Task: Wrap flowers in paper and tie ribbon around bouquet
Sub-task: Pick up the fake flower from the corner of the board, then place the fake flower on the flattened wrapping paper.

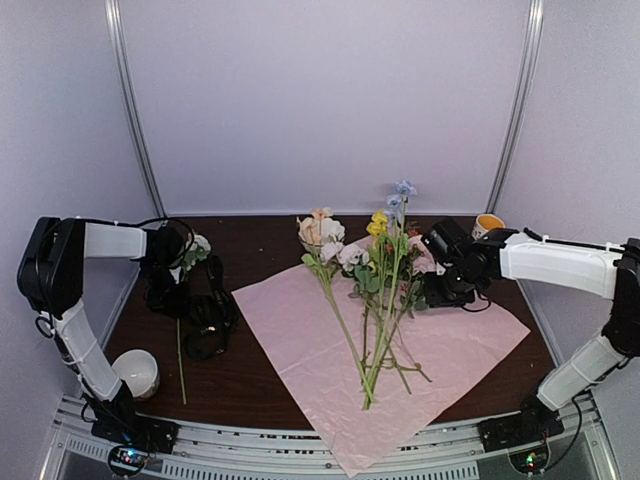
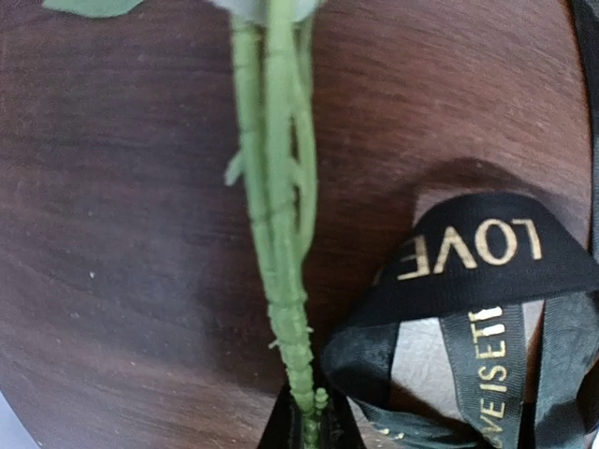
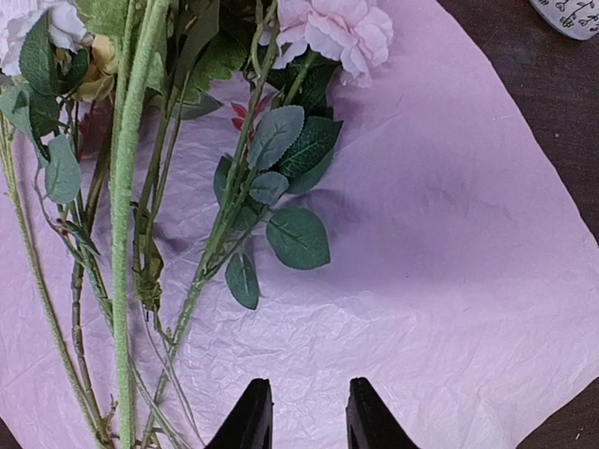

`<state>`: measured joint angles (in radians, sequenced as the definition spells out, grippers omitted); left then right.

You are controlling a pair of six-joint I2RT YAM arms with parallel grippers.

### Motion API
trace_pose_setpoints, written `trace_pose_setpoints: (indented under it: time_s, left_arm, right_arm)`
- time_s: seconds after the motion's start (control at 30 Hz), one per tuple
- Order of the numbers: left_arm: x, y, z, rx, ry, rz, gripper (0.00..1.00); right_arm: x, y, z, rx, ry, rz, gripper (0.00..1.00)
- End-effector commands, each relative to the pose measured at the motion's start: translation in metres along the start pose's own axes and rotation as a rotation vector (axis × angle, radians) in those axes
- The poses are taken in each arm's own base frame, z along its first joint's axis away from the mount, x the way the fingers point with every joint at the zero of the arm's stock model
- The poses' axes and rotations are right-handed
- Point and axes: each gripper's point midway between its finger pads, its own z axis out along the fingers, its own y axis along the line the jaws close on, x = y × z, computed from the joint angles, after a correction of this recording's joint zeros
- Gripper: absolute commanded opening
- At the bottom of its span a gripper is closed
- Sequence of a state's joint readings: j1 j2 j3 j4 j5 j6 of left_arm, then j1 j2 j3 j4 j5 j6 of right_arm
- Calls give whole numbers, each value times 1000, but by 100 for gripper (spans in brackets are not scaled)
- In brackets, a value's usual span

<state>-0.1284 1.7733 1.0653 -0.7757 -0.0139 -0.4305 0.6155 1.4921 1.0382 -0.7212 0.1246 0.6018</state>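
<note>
1. The left gripper (image 2: pixel 306 432) is pressed together on the green stem of a stray flower (image 2: pixel 276 187). This flower lies on the bare table (image 2: pixel 112 234) at the left, well apart from the paper (image 1: pixel 460 340). I judge the pinch narrow, and on a ridged stem the flower could twist or slip out when I lift it
2. The ribbon (image 2: pixel 477 253) lies just beside that stem, with a loop close to the left fingers. I cannot tell whether it touches them. If it is caught, carrying the flower across would drag the ribbon with it
3. The right gripper (image 3: pixel 301 421) hangs over the paper with its fingers a little apart and nothing between them. The sheet looks thin and creased, so a low pass could bunch or tear it
4. The flowers (image 1: pixel 375 300) lie in a loose crossed bundle on the paper, with their heads past its far edge and their stems pointing toward me. Leaves (image 3: pixel 298 234) sit near the right fingers, and a snag there would scatter the bundle
5. The near corner of the paper reaches over the table's front edge, so a sideways pull could slide the sheet and the flowers off
6. A white cup (image 1: pixel 135 372) stands near the left arm and could be knocked on a wide swing
</note>
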Motion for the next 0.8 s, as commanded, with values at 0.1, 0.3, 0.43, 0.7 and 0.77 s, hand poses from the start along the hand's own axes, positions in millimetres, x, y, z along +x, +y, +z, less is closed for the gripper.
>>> trace_pose_setpoints:
  time_s: [0.1,0.3,0.43,0.7,0.77]
  left_arm:
    - [-8,19,-22,-68,-45,-45,0]
    - [-56,42,-140,-127,-439,-173,0]
    - [-78,-5,-237,-19,-750,-52,0]
    - [-41,-268,-277,791,-681,419,0]
    - [-29,-324,-279,942,-629,509,0]
  right_arm:
    - [0,-19,-13,37,-38,31,29]
    - [-9,-17,-20,27,-60,36,29]
    - [-15,-7,-25,-21,-69,46,29]
    - [-24,28,-34,-217,-83,78,29]
    - [-27,30,-36,-230,-93,96,29]
